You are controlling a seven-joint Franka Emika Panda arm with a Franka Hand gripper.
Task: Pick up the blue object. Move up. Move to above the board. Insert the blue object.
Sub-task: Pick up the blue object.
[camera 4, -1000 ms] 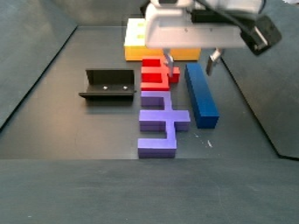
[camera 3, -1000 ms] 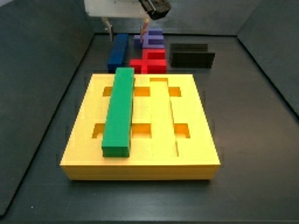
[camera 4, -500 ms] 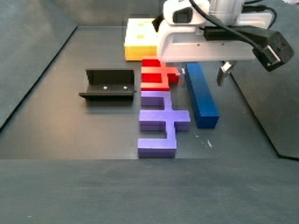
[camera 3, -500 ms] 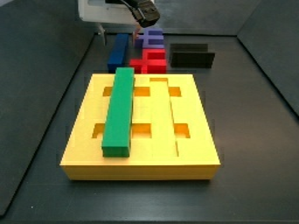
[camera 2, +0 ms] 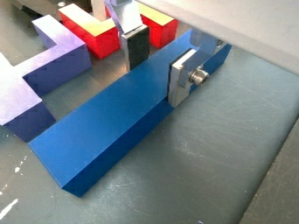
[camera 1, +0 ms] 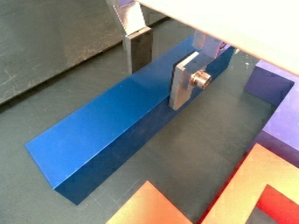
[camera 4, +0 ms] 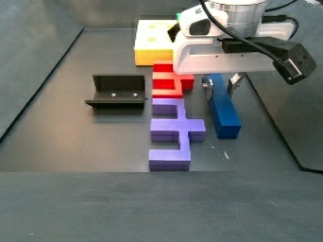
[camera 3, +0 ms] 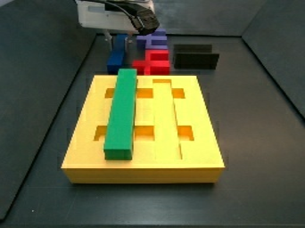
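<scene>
The blue object (camera 4: 225, 113) is a long dark blue bar lying flat on the dark floor beside the red and purple blocks; it also shows in a side view (camera 3: 116, 61). In both wrist views it runs lengthwise between my fingers (camera 1: 117, 122) (camera 2: 111, 122). My gripper (camera 4: 221, 83) (camera 1: 162, 68) (camera 2: 158, 66) is closing and low over the bar's board-side half, one finger on each long side, with nothing gripped. The board (camera 3: 155, 166) is a big yellow slab with grooves and square holes, seen small in a side view (camera 4: 146, 42). A green bar (camera 3: 121, 111) lies in one of its grooves.
A red block (camera 4: 167, 81) (camera 2: 93, 31) and a purple stepped block (camera 4: 173, 132) (camera 2: 47, 74) lie close beside the blue bar. The fixture (camera 4: 116, 93) (camera 3: 195, 57) stands past them. Dark walls enclose the floor.
My gripper has come down and a little along the blue bar to straddle it. The bar has shifted slightly; the other pieces have not moved.
</scene>
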